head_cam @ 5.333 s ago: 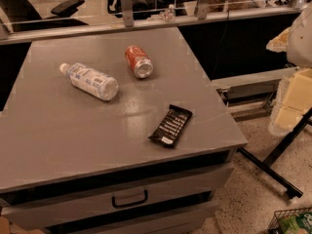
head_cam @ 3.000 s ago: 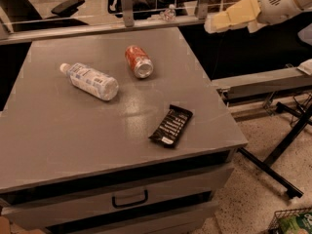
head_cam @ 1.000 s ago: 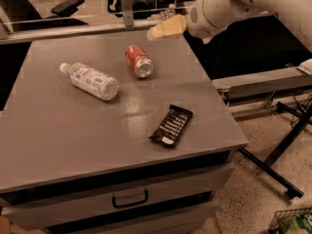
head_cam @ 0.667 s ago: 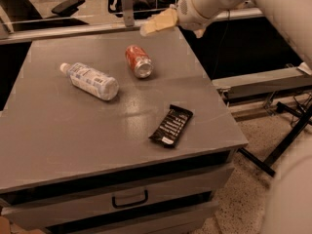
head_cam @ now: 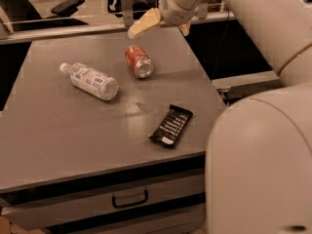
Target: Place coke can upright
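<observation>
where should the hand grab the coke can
Mid-body of the can, from above, closing across its round sides: it lies on its side, silver end toward the camera, clear of the bottle. The hand hovers open above the far edge of the table.

No legible text: markings on can [head_cam: 139, 61], bottle [head_cam: 90, 81] label, wrapper [head_cam: 170, 126] unreadable. Gripper [head_cam: 158, 31] above bench [head_cam: 73, 140] far edge, fingers apart.

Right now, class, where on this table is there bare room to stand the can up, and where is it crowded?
Widest bare patch: the table front left, before the bottle, left of the bar. Another strip lies right of the can. Crowded: the bottle-can gap, and behind the can, where the gripper hangs.
</observation>
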{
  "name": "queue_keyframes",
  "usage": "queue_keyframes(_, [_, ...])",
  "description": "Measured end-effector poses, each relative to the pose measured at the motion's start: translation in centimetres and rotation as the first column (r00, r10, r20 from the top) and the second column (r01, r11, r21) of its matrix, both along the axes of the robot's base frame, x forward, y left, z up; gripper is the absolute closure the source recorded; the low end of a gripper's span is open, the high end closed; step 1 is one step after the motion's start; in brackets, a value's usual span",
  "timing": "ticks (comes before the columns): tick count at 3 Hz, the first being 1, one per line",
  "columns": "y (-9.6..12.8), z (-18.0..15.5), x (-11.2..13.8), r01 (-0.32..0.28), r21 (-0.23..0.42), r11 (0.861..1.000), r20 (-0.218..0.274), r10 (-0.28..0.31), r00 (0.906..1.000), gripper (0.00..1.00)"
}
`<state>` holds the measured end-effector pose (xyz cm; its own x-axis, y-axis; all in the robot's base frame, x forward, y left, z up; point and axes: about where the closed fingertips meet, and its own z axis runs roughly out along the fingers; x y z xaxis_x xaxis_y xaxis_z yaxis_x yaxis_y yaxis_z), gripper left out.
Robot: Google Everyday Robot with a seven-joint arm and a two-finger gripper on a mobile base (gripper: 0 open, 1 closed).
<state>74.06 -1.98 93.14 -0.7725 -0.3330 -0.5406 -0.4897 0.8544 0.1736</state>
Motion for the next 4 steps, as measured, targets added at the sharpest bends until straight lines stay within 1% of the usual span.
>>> queue_keyframes(1, [1.7, -1.8, 0.4, -0.026, -0.077, 0.997, -0.056, 0.022, 0.9982, 0.0])
queue_keyframes(2, [2.9, -3.1, 1.2, -0.031, -0.137, 0.99, -0.091, 0.018, 0.9957, 0.0])
queue_keyframes(3, [3.7, -4.2, 1.8, -0.034, -0.186, 0.982, -0.123, 0.011, 0.9924, 0.0])
queue_keyframes(4, [4.3, -5.2, 2.3, -0.036, -0.217, 0.975, -0.151, 0.003, 0.9885, 0.0])
